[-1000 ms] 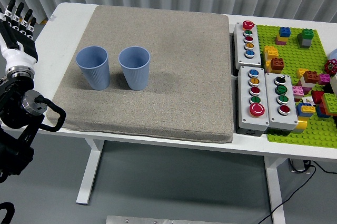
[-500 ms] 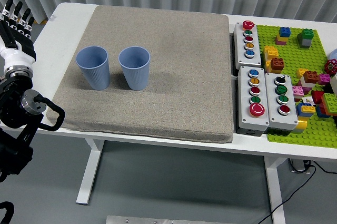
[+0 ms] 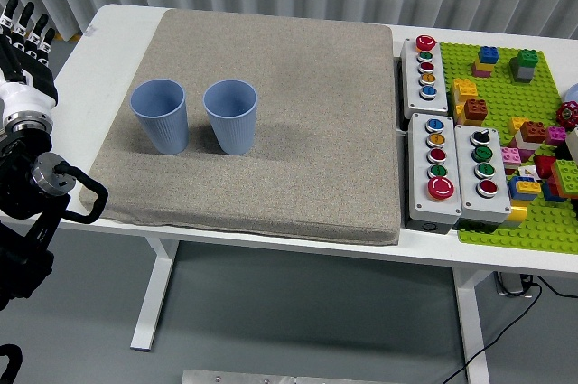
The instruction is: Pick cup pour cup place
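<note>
Two blue ribbed cups stand upright side by side on the grey mat: the left cup and the right cup, a small gap between them. My left hand is at the picture's left edge, beyond the table's left side and well away from the cups, with its fingers stretched straight and holding nothing. The right arm is out of sight.
Three grey button boxes sit right of the mat. A green baseplate with several coloured bricks fills the far right. The white table shows bare strips left of the mat.
My left arm has drifted a little leftward and away from the table. The cups have not moved.
</note>
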You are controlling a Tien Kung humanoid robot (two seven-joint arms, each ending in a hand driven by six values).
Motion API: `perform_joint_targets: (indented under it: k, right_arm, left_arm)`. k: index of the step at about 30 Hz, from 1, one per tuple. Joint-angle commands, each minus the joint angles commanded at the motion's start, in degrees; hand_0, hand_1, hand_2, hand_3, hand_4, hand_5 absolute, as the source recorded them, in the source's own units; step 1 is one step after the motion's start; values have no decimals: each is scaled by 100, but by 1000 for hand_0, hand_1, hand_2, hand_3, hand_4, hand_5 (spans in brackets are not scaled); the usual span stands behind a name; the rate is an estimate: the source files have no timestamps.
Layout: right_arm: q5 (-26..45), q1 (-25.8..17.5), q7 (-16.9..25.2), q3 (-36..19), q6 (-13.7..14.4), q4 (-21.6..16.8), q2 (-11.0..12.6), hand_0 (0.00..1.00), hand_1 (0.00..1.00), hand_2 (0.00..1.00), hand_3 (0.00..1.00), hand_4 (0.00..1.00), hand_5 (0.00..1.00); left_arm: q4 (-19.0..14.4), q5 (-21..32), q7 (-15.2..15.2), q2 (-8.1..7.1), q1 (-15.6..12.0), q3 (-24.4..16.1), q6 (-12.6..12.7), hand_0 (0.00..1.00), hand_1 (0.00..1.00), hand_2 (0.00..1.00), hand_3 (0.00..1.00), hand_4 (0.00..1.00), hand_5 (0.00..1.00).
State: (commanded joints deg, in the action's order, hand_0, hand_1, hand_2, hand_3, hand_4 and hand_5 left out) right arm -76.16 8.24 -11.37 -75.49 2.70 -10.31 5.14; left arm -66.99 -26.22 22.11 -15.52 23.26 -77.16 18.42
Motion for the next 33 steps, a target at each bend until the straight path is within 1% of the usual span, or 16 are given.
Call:
perform_joint_targets:
  k: [4,6,9,10,12,15,23,33]
  right_arm:
    - [-8,4,0,-16,1,0,-1,697,697,627,611,193,307]
    - [-10,2,2,-23,2,0,-2,697,697,627,611,193,307]
    - [-8,-2,3,-11,-2,0,2,697,698,627,612,193,307]
    - [-7,-2,3,-9,-3,0,2,697,698,627,612,193,307]
    - [17,-10,5,13,-3,0,4,697,698,627,612,193,307]
    - [11,-19,4,10,-6,0,4,697,698,627,611,192,306]
    - [13,-52,3,23,-7,0,4,697,698,627,611,192,306]
    - [-9,-104,-4,27,-11,0,-1,697,698,627,612,192,307]
  left_arm:
    - [41,-21,-19,-14,10,-20,-73,863,842,890,894,839,998]
    - [101,-74,-73,-31,16,-50,-184,863,842,890,894,839,998]
    - [224,-179,-234,-64,29,-91,-546,862,831,890,885,830,998]
    - [235,-189,-251,-68,30,-92,-591,862,831,890,885,830,998]
    - [271,-249,-288,-104,33,-59,-598,862,831,890,885,830,998]
    - [273,-269,-292,-119,22,-61,-596,861,833,891,886,830,998]
    - [253,-237,-233,-114,8,-28,-492,861,831,891,886,827,998]
    - [252,-245,-239,-114,-46,11,-484,853,828,893,876,826,998]
